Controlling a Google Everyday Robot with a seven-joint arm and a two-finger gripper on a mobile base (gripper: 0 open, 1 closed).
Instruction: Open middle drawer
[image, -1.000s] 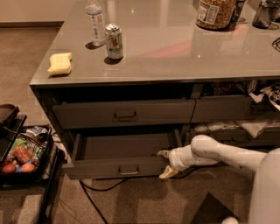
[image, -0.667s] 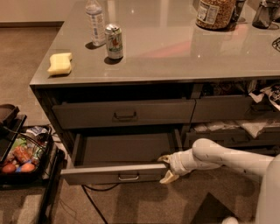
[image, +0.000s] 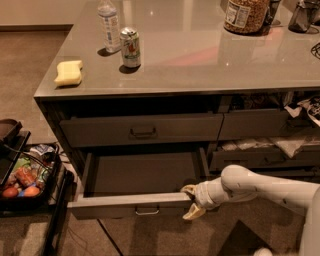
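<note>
grey-brown carpet runs around a cabinet whose glossy grey tabletop (image: 210, 60) carries a yellow sponge (image: 68, 72) near the left edge, and a soda can (image: 131, 47) and water bottle (image: 109, 24) further back on that side. under the front edge, the upper drawer (image: 143, 131) sits closed. below it, the middle drawer (image: 125, 204) stands pulled out toward the near side, its dark grey inside open to view and its small metal pull (image: 147, 211) untouched at centre.

the tool (image: 187, 203) is at the right end of that drawer's front. one finger hooks over the top edge and the other hangs below, so it looks to be pinching the front panel rather than the pull.

over the last second the drawer has slid further out, and the tool and white arm have travelled with it. more of the floor of the drawer shows than before. i judge the task nearly or fully done, since the drawer is plainly open. what remains is probably a short last pull, or simply letting go and backing the arm clear.
</note>
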